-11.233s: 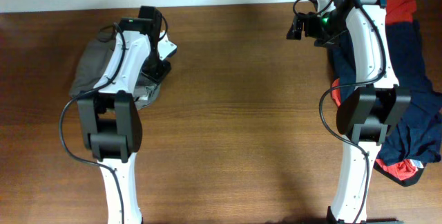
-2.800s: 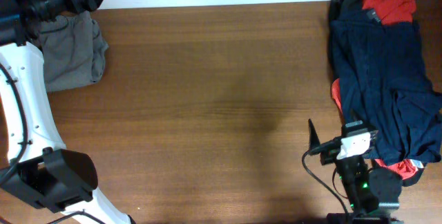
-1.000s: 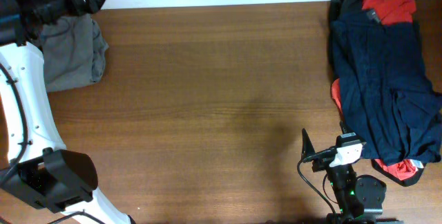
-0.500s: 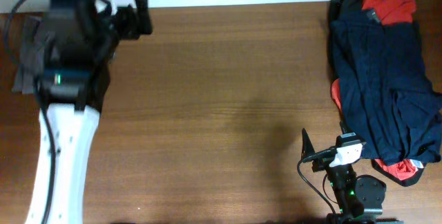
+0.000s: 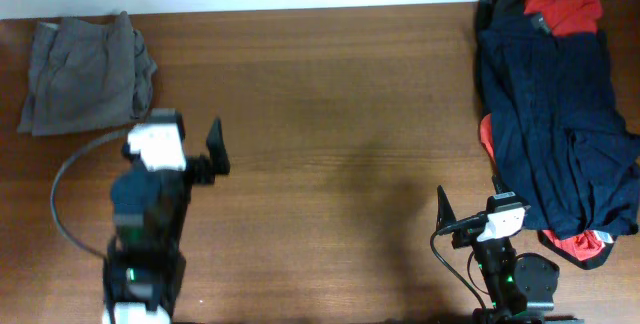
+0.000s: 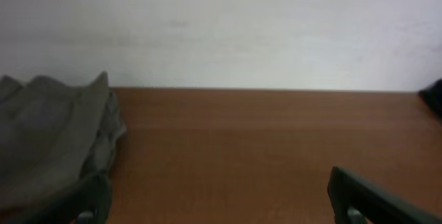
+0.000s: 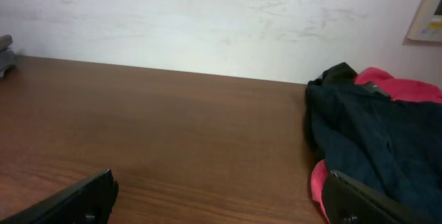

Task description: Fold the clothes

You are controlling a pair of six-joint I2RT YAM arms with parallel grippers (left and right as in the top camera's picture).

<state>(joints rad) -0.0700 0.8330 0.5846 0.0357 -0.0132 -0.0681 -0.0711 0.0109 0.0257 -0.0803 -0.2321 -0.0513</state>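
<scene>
The grey-khaki shorts [image 5: 85,72] lie folded at the table's far left corner; they also show in the left wrist view [image 6: 48,137]. A pile of dark navy clothes [image 5: 555,114] with red garments [image 5: 560,4] lies along the right edge, and shows in the right wrist view [image 7: 373,148]. My left gripper [image 6: 217,200] is open and empty, high over the table, a little nearer than the shorts. My right gripper [image 7: 217,196] is open and empty near the front edge, beside the pile.
The wooden table [image 5: 340,134] runs to a white wall [image 6: 221,23] at the back. The left arm [image 5: 150,214] stands at the front left, the right arm [image 5: 505,254] at the front right.
My left arm is drawing back from the far left corner, leaving the shorts lying folded. The right arm has moved from the far side toward the front edge.
</scene>
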